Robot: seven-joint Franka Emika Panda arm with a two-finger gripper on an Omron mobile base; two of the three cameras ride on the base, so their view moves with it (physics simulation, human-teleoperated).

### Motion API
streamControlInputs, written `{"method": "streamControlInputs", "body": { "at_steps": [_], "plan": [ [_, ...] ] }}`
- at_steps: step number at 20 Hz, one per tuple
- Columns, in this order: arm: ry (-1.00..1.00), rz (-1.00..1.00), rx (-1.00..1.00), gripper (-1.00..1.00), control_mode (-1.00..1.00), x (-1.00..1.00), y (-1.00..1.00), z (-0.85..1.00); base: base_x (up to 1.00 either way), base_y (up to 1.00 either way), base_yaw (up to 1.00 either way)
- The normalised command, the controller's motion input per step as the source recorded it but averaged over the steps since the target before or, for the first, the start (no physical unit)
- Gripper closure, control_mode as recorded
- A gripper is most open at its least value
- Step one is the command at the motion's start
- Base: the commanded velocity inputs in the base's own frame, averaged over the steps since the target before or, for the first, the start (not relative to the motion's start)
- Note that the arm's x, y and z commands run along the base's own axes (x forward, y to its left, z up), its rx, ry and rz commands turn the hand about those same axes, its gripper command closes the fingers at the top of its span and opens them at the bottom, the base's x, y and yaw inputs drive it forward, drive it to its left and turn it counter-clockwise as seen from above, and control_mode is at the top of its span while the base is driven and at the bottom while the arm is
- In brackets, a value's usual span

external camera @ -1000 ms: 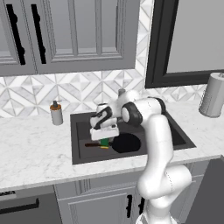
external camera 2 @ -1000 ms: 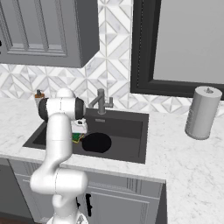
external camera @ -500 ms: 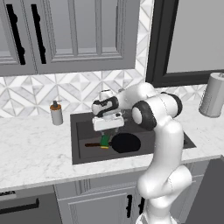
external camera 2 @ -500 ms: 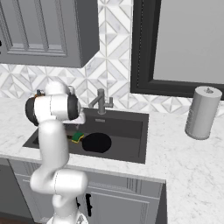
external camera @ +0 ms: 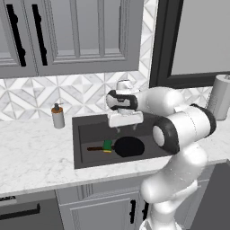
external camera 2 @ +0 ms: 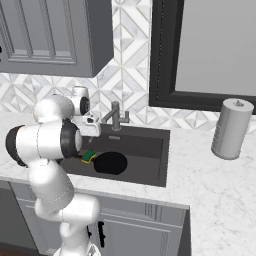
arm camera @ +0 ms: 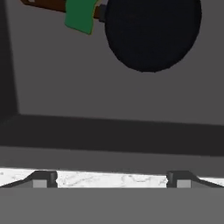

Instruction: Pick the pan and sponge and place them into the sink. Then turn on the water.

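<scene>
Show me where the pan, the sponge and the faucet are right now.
pan (external camera: 129,146), left base view, middle of its black dish.
sponge (external camera: 107,144), left base view, its green top.
faucet (external camera 2: 116,116), right base view, its upright grey post.

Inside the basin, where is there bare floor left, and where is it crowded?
The sink floor is bare on its right half, beyond the pan. The left front is crowded: the sponge lies on the pan's handle. The gripper hangs over the back edge.
</scene>
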Motion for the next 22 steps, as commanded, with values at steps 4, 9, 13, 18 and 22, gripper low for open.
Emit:
{"method": "streamControlInputs", "body": {
  "at_steps": [4, 9, 13, 18, 22],
  "plan": [
    [0.0, -0.07, 0.05, -1.0, -1.0, -0.7, -0.71, 0.51, 0.0, 0.0, 0.0],
    [-0.02, -0.08, 0.12, -1.0, -1.0, -0.38, -0.84, 0.18, 0.0, 0.0, 0.0],
    [-0.14, -0.04, 0.19, -1.0, -1.0, -0.39, -0.81, 0.03, 0.0, 0.0, 0.0],
    [-0.05, 0.0, 0.21, -1.0, -1.0, -0.12, -0.72, 0.0, 0.0, 0.0, 0.0],
    [0.0, 0.0, 0.21, -1.0, -1.0, 0.08, -0.35, 0.0, 0.0, 0.0, 0.0]
  ]
}}
